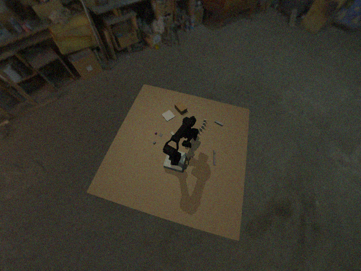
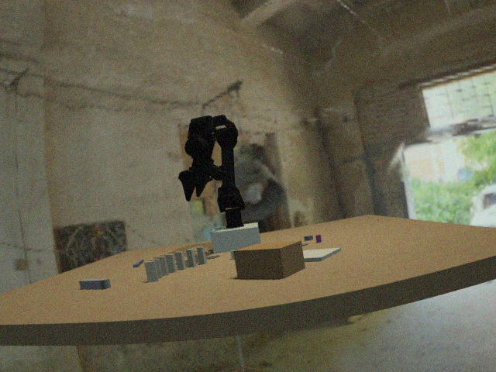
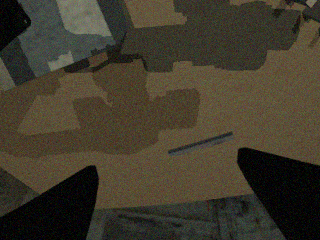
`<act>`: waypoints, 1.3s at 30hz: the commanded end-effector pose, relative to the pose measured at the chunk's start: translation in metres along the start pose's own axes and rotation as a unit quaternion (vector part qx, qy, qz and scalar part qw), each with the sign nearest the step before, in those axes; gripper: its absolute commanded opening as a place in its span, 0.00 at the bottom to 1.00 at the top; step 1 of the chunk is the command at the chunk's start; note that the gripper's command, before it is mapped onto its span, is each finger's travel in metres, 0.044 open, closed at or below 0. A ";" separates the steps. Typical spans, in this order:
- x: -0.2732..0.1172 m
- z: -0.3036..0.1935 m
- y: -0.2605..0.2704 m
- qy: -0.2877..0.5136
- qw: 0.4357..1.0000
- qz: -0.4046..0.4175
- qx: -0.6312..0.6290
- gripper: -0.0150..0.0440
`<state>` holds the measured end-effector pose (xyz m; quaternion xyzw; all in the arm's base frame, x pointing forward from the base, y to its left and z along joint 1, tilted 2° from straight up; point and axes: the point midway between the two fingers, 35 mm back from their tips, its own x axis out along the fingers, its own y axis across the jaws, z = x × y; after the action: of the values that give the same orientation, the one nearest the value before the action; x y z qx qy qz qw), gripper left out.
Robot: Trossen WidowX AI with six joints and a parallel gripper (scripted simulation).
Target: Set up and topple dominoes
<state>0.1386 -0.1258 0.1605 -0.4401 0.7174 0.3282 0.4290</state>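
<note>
From where I stand, the gripper (image 1: pixel 191 141) (image 2: pixel 194 198) (image 3: pixel 170 164) hangs above the tabletop (image 1: pixel 131 175) (image 2: pixel 372 256) (image 3: pixel 125 195), its two fingers spread nearly as wide as they go. There's nothing between them, and the tips touch nothing. They point downward, well above the surface, at the end of one black arm (image 1: pixel 182 130) (image 2: pixel 228 168). That arm bends over from one pale base (image 1: pixel 167 165) (image 2: pixel 235 239) (image 3: pixel 35 45).

Out from there, I count seven standing dominoes (image 1: pixel 201 127) (image 2: pixel 170 263) in one slightly curved row, all upright. The exterior view shows them best; the arm covers part of the row from above. One small pale block (image 1: pixel 172 133) (image 2: pixel 232 255) is on the other side of the arm from the row, partly hidden behind the box from the side; I can't tell whether it's a missing domino.

Near the row's far end, away from the base, lies one blue-grey bar (image 1: pixel 218 123) (image 2: pixel 94 284). One thin strip (image 1: pixel 214 157) (image 2: pixel 138 263) (image 3: pixel 200 143) lies apart, off to the row's side.

Across the table sit one brown box (image 1: pixel 180 108) (image 2: pixel 260 262) and, just beside it, one flat white square (image 1: pixel 168 115) (image 2: pixel 322 254). Three little pieces make a loose group: one purple (image 1: pixel 155 133) (image 2: pixel 318 238), one dark (image 1: pixel 154 143) (image 2: pixel 308 237), one flat grey (image 1: pixel 160 135) (image 2: pixel 304 243).
</note>
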 end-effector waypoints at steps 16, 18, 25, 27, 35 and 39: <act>-0.019 0.222 -0.094 -0.212 0.966 -0.055 0.138 1.00; -0.021 0.253 -0.094 -0.238 0.959 -0.044 0.149 1.00; -0.023 0.269 -0.089 -0.247 0.956 -0.039 0.152 1.00; -0.017 0.273 -0.090 -0.247 0.956 -0.039 0.152 1.00; 0.034 0.299 -0.098 -0.247 0.956 -0.039 0.152 1.00; 0.035 0.299 -0.100 -0.247 0.956 -0.039 0.152 1.00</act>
<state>0.3169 0.0753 -0.0034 -0.3044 0.6166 0.2955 0.6632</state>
